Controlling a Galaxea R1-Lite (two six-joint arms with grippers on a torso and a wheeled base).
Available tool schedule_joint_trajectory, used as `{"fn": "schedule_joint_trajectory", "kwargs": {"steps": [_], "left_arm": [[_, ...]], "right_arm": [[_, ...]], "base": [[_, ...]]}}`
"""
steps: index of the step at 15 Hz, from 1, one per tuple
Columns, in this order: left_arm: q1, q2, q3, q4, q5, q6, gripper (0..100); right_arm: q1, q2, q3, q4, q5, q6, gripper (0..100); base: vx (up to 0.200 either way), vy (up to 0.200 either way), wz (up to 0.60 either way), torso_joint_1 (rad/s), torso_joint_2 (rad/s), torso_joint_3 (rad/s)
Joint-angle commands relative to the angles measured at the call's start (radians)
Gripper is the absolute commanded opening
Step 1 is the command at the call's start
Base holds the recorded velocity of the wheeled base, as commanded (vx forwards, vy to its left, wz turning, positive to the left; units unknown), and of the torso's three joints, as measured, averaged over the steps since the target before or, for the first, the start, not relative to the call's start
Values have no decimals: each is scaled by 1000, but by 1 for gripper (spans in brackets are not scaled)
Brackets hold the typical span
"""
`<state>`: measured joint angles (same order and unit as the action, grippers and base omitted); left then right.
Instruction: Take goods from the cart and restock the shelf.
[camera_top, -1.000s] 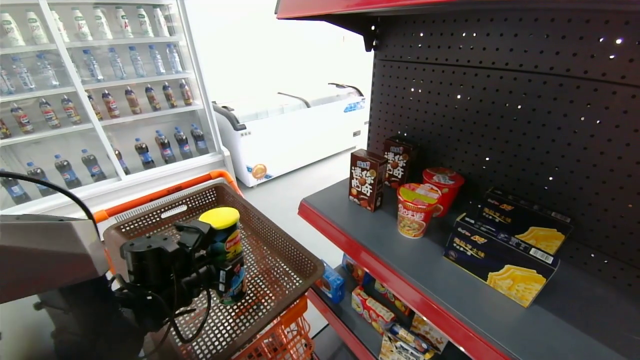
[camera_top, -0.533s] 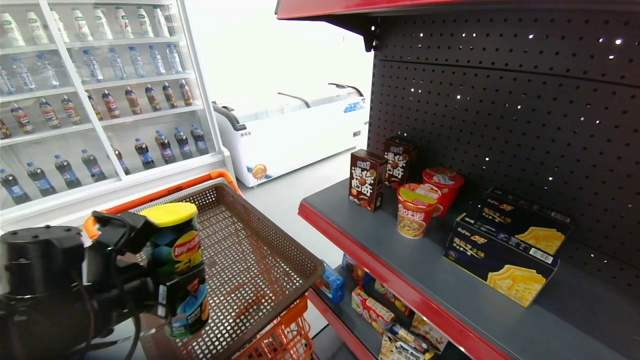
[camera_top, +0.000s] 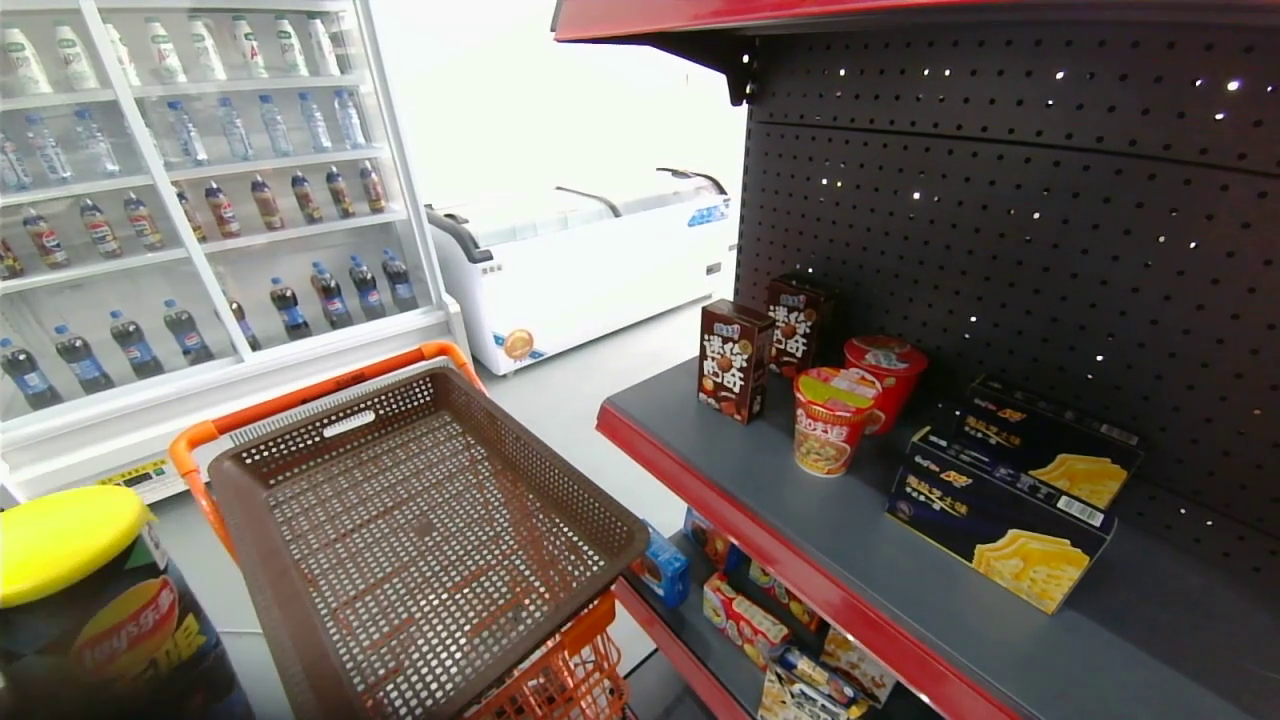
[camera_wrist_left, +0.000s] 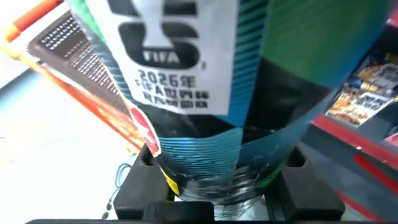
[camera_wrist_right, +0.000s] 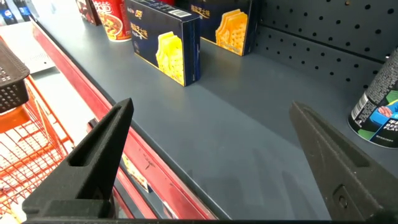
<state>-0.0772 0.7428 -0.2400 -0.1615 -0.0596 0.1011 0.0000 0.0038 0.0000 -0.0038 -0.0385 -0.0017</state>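
left gripper (camera_wrist_left: 217, 171) clamps a yellow-lidded chip can (camera_top: 85, 600) upright, close under the head camera, beside the brown cart basket (camera_top: 300, 440). right gripper (camera_wrist_right: 214, 149) hangs with jaws wide apart over the grey shelf (camera_wrist_right: 249, 130), near dark blue boxes (camera_wrist_right: 165, 46) and a second can (camera_wrist_right: 379, 109).

**Drinks cooler and chest freezer at the back of the shop**

A tall glass-door cooler (camera_top: 215, 262) with a white frame stands on the left at the back. White bottles (camera_top: 165, 48) fill its top row, clear water bottles (camera_top: 230, 125) the row below, and dark soda bottles (camera_top: 265, 200) the two lower rows. Just beside it on the right stands a long white chest freezer (camera_top: 600, 285) with a sliding glass lid (camera_top: 560, 212) and a round orange sticker (camera_top: 518, 343) on its front. The floor (camera_top: 580, 395) before them is pale grey.
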Motion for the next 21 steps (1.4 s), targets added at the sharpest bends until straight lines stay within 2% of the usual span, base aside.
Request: {"fn": "schedule_joint_trajectory", "kwargs": {"steps": [1, 2, 3, 8, 21], "left_arm": [[7, -152, -2, 59, 9, 17, 0], [7, -186, -7, 91, 21, 22, 0], [7, -281, -16, 175, 55, 26, 0], [7, -430, -22, 295, 83, 25, 0], [5, -454, -2, 300, 86, 20, 0]], "right_arm": [[0, 1, 0, -1, 0, -1, 100], [0, 1, 0, -1, 2, -3, 100], [0, 1, 0, 1, 2, -3, 100], [0, 1, 0, -1, 11, -3, 100], [0, 1, 0, -1, 12, -3, 100]], "base": [[0, 0, 0, 0, 0, 0], [0, 0, 0, 0, 0, 0], [0, 0, 0, 0, 0, 0], [0, 0, -120, 0, 0, 0], [0, 0, -600, 2, 4, 3]]}}
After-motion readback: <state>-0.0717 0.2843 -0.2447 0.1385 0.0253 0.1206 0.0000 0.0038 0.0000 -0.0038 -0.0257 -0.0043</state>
